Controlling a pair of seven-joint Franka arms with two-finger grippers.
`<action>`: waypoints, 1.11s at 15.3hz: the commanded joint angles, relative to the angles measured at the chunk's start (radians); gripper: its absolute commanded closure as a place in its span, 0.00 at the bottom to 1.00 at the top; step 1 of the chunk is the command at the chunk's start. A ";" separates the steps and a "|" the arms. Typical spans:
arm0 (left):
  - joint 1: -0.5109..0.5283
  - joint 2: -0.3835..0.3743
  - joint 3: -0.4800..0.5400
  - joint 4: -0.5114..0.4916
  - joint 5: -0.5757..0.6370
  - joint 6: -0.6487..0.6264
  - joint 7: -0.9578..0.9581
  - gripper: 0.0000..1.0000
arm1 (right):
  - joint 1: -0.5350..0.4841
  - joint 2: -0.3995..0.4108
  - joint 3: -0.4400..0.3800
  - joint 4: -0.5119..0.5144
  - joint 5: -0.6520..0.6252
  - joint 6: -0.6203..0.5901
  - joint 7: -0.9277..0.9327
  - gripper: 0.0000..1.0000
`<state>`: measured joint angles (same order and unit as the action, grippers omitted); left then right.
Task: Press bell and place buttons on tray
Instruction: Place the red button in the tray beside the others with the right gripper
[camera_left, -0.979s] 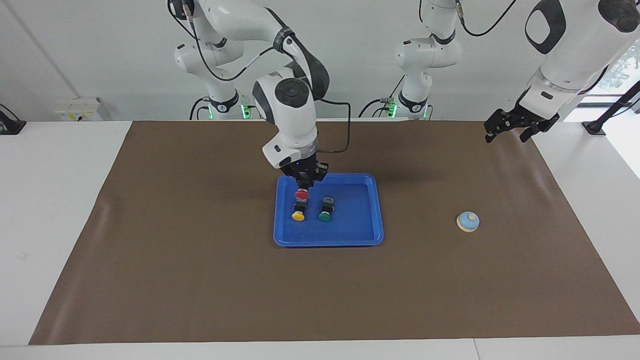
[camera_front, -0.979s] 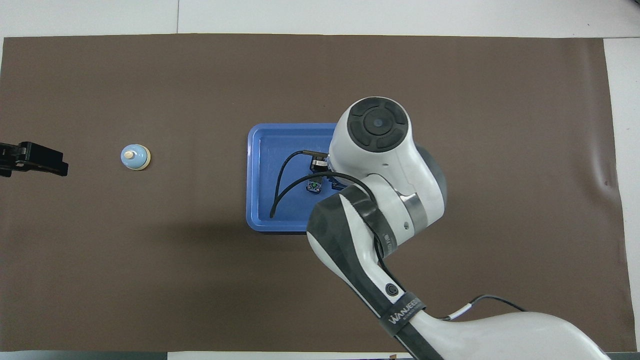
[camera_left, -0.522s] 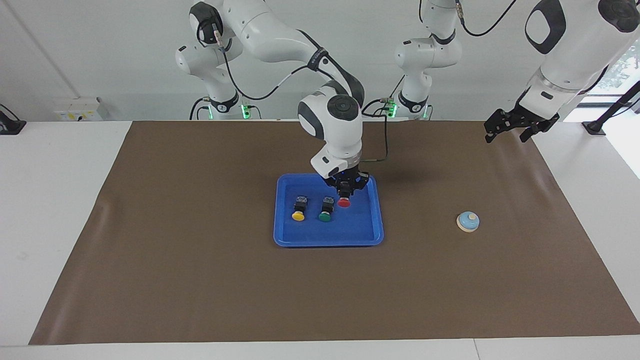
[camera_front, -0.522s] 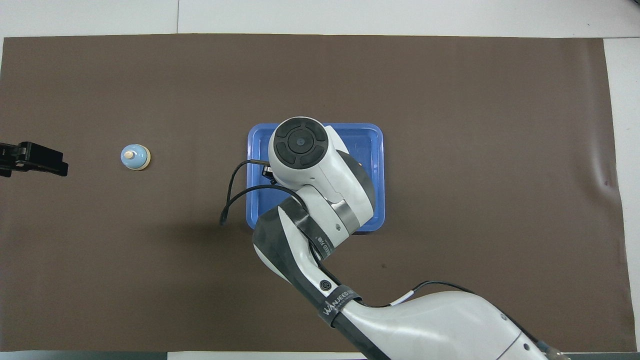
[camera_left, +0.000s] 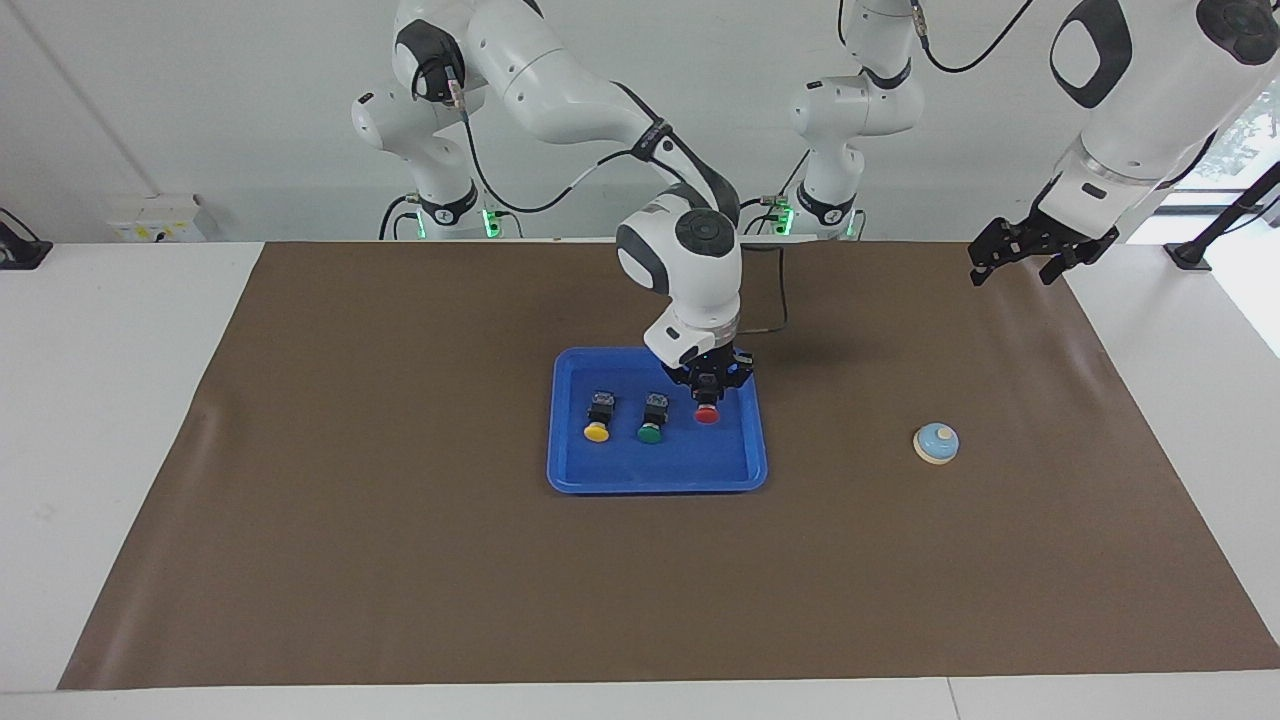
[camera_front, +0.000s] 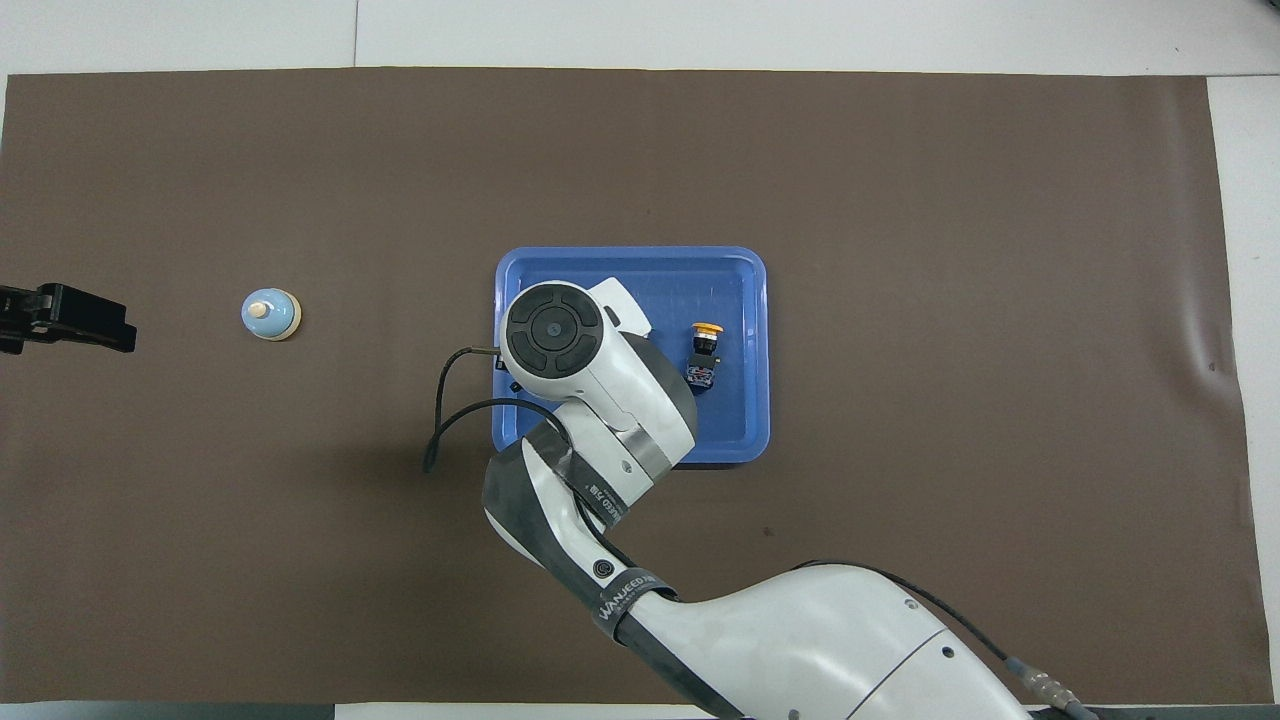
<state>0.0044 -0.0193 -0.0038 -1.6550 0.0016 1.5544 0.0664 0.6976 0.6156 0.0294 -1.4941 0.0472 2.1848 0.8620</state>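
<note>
The blue tray lies mid-table and also shows in the overhead view. A yellow button and a green button lie in it side by side. My right gripper is shut on the red button, held low over the tray beside the green one, toward the left arm's end. In the overhead view the right arm hides the gripper and the red and green buttons; only the yellow button shows. The bell stands toward the left arm's end. My left gripper waits open, raised over the mat's edge.
A brown mat covers most of the white table. The right arm reaches over the tray's nearer half.
My right gripper has carried the red button across the tray, from over the yellow button to beside the green one, and lowered it. The left arm has not moved.
</note>
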 joint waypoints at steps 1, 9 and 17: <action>-0.001 -0.002 0.007 0.012 -0.015 -0.016 0.009 0.00 | 0.029 0.024 -0.005 -0.008 -0.021 0.044 0.002 1.00; -0.001 -0.002 0.007 0.012 -0.015 -0.016 0.009 0.00 | 0.020 0.015 -0.009 -0.005 -0.015 0.013 0.043 0.00; -0.001 -0.002 0.007 0.012 -0.015 -0.016 0.009 0.00 | -0.186 -0.174 -0.013 -0.003 -0.006 -0.157 -0.030 0.00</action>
<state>0.0044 -0.0193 -0.0038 -1.6549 0.0016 1.5544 0.0664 0.5811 0.4993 0.0020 -1.4789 0.0434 2.0686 0.8878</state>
